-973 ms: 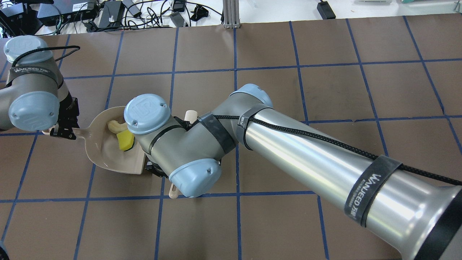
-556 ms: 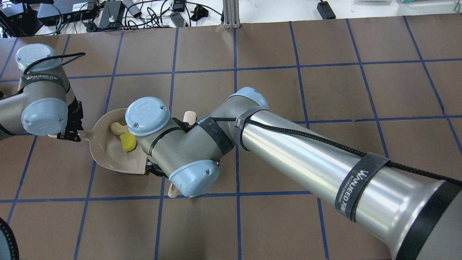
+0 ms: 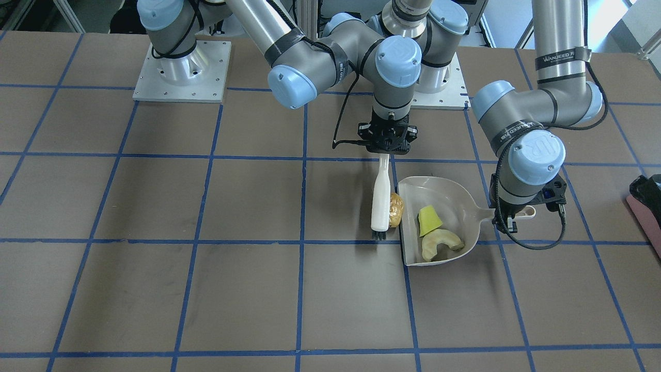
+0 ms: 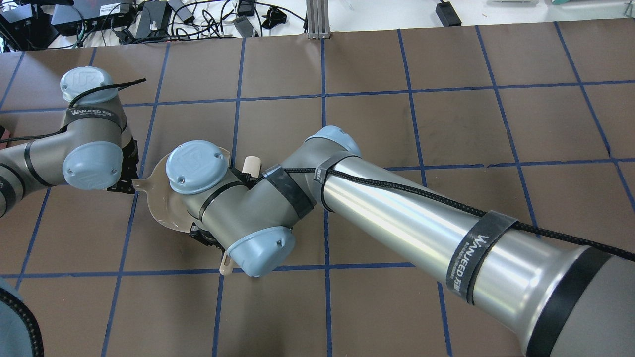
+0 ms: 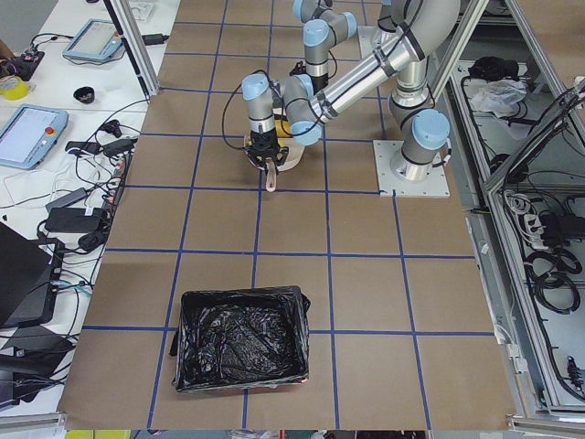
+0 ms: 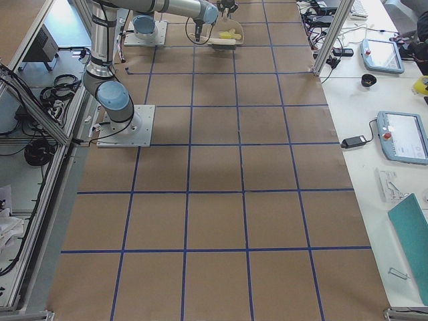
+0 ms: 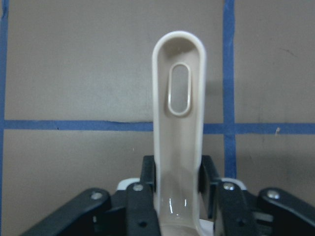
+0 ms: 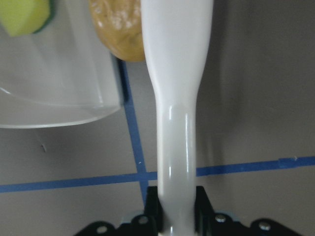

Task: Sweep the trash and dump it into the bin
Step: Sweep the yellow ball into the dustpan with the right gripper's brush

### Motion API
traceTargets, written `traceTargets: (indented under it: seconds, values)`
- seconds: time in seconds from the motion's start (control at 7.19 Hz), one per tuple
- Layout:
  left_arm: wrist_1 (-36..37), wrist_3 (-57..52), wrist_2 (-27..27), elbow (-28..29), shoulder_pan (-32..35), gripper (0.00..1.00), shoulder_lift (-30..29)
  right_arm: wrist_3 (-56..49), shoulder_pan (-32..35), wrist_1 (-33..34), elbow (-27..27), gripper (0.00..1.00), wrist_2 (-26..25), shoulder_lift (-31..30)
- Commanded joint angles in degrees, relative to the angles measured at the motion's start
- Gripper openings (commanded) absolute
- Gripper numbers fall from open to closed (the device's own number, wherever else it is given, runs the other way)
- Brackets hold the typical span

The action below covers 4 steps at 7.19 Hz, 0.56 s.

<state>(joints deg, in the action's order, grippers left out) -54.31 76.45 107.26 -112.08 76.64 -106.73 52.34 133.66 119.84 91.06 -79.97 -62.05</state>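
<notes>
The beige dustpan (image 3: 454, 199) lies on the table with the yellow wedge (image 3: 428, 220) and the cream crescent (image 3: 441, 242) inside. The golden-brown lump (image 3: 396, 209) sits at the pan's open lip, pressed between it and the white brush (image 3: 381, 194). My right gripper (image 3: 386, 147) is shut on the brush handle (image 8: 177, 123). My left gripper (image 3: 508, 217) is shut on the dustpan handle (image 7: 179, 123). In the overhead view my right wrist hides the trash; only the pan's edge (image 4: 158, 208) shows. The bin (image 5: 242, 338), lined with a black bag, stands far off on my left.
The bin's pink side (image 3: 645, 206) shows at the front view's right edge. The table is brown with blue tape lines. Cables and power bricks (image 4: 149, 20) lie beyond the far edge. Tablets (image 6: 401, 137) rest on a side bench.
My left arm has pushed the dustpan rightward in the overhead view, under my right wrist, so the wedge and crescent are now hidden there. The brush has shifted slightly left.
</notes>
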Motion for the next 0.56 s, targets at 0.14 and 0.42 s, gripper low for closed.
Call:
traceTargets:
  seconds: [0.14, 0.42]
  values:
    - [0.3, 1.8, -0.2, 0.2, 2.9, 0.0, -0.1, 4.0, 0.9, 1.2, -7.2, 0.0, 1.1, 6.5]
    - [0.2, 1.2, -0.5, 0.4, 2.9, 0.0, -0.1, 4.3, 1.1, 0.8, -9.1, 0.0, 1.0, 7.1]
